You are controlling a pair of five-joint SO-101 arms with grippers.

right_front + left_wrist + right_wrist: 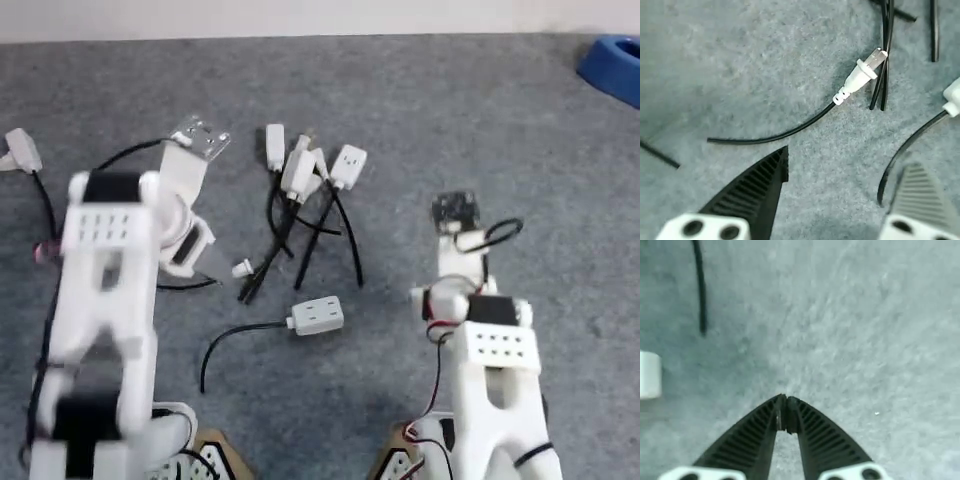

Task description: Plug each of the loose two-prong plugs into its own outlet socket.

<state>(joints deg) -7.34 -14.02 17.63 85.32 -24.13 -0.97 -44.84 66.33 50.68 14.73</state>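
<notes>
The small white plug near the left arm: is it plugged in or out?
Out. The plug lies loose on the grey carpet, its prongs bare, near the open left gripper.

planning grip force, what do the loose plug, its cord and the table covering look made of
Loose plug: white moulded plastic, smooth, ribbed at the cord end; tip looks metallic. Cord: black, smooth, curving loosely, probably rubber or vinyl. Table covering: grey, matte, fuzzy, likely felt or carpet.
</notes>
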